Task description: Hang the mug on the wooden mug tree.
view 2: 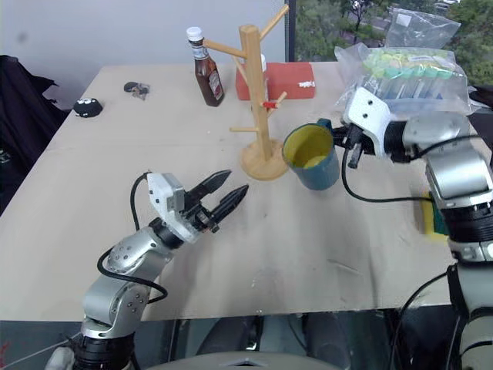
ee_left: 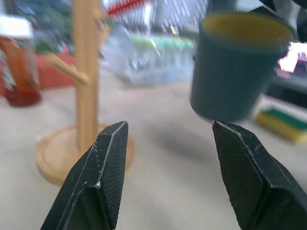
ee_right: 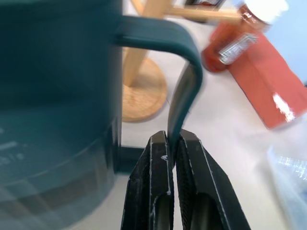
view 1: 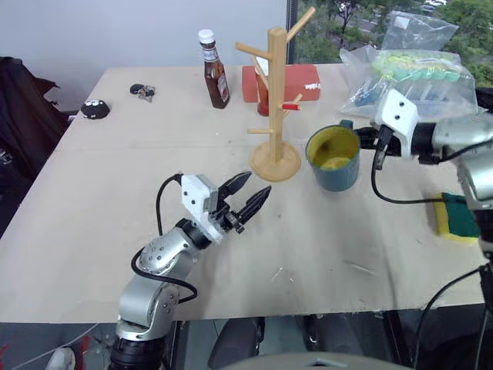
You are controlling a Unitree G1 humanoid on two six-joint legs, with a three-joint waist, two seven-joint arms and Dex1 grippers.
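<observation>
The teal-blue mug with its yellow inside hangs upright just above the table, close to the right of the wooden mug tree. My right gripper is shut on the mug's loop handle, and the right wrist view shows its fingertips pinching the handle's lower part. The mug tree stands on its round base, with a red-tipped peg pointing toward the mug. My left gripper hovers open and holding nothing over the table, left of and nearer than the tree, pointing toward the tree and the mug.
A brown sauce bottle and a red box stand behind the tree. A plastic bag fills the far right. A yellow-green sponge lies at the right edge. Keys and a small black object lie far left.
</observation>
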